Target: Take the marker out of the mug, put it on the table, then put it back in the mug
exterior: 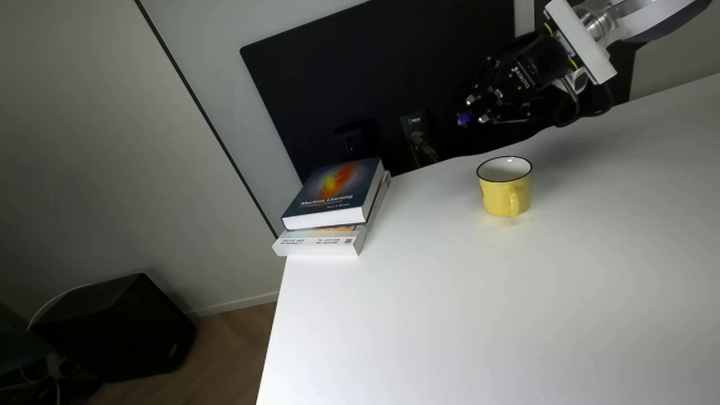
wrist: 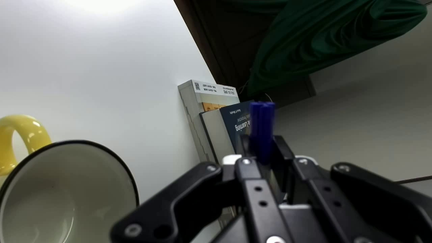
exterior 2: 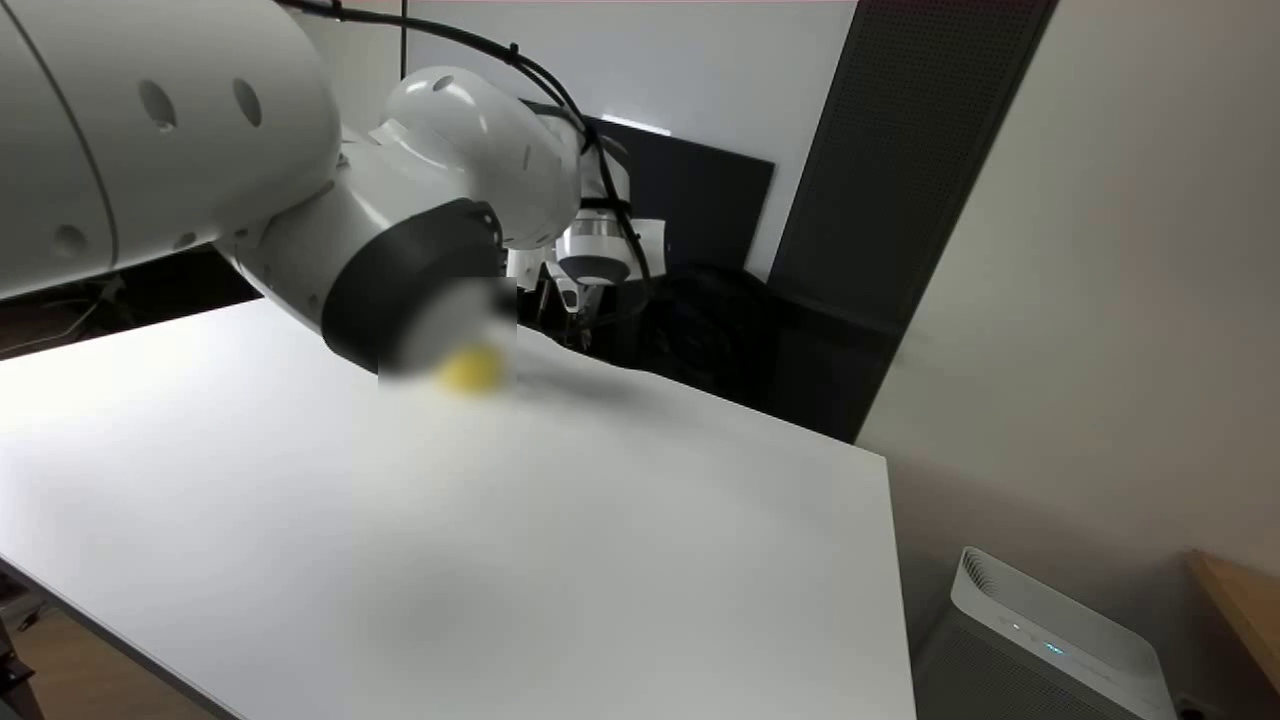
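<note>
Above the table's far edge, my gripper (exterior: 477, 109) is shut on the marker (exterior: 464, 118). The marker's blue-purple end (wrist: 261, 130) sticks out past the fingertips in the wrist view; the rest of it is hidden. The yellow mug (exterior: 506, 194) stands upright on the white table (exterior: 478, 315), below the gripper and apart from it. No content shows in the mug (wrist: 71, 195), seen partly from above in the wrist view with its handle at the left. In an exterior view a blurred yellow patch, apparently the mug (exterior 2: 472, 368), lies partly behind the arm.
A stack of books (exterior: 332, 208) lies at the table's corner, to one side of the mug. Behind the table stands a black panel (exterior: 349, 84). The robot's arm (exterior 2: 430, 160) reaches across the upper part of an exterior view. An air purifier (exterior 2: 1050, 640) stands beside the table.
</note>
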